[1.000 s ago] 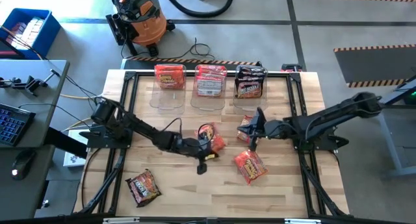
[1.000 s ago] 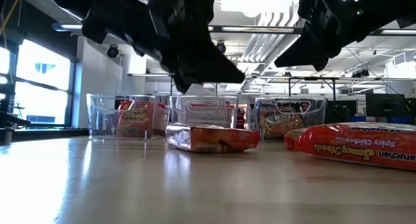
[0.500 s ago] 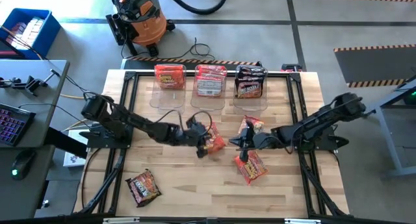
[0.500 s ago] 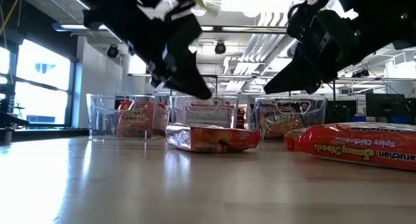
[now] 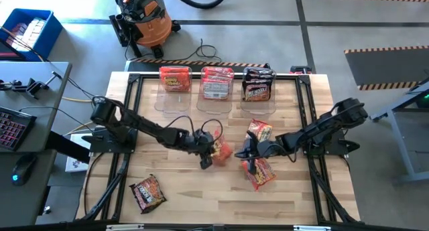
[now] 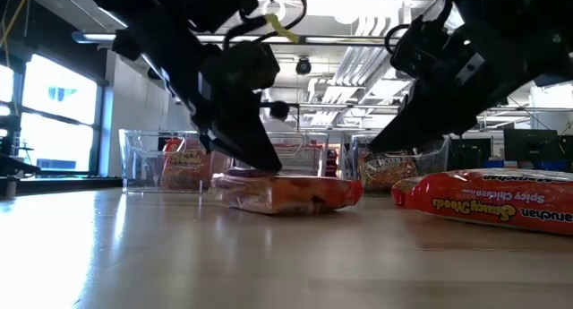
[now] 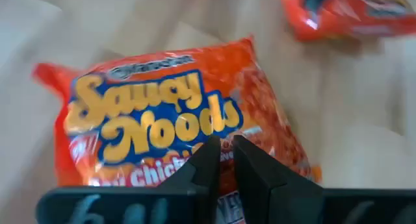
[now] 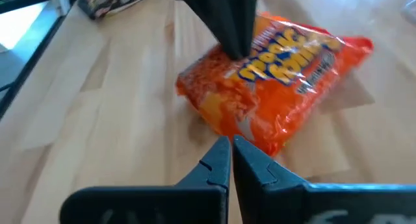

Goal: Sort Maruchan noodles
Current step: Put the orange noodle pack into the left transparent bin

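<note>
1. Left gripper [image 5: 206, 156] sits low at the centre of the high view, its fingers nearly together with only a thin slit between them, tips down on the orange noodle packet [image 5: 220, 149] that lies mid-table. I can't tell for sure whether it has a pinch of wrapper or is just pressing on it.

2. Right gripper [image 5: 249, 152] is fully closed and holding nothing, just right of centre, hovering between that same orange packet and a second orange packet [image 5: 259, 172] lying below it in the frame.

3. To do this pick well, I'd say the left fingers need a firm bite on the crinkly wrapper edge, then a straight lift; the low view shows the packet flat on the wood, so a shallow nip may slip.

4. Watch the crowding: the two grippers are close together, with a third packet [image 5: 259, 131] just above the right one.

5. Other stock: a dark packet [image 5: 147, 193] sits alone at lower left, well apart.

6. Open room lies toward the top of the frame, where three clear bins [image 5: 214, 97] line the far table edge [image 5: 214, 74], each already holding packets; the wood between centre and bins looks free for carrying.
</note>
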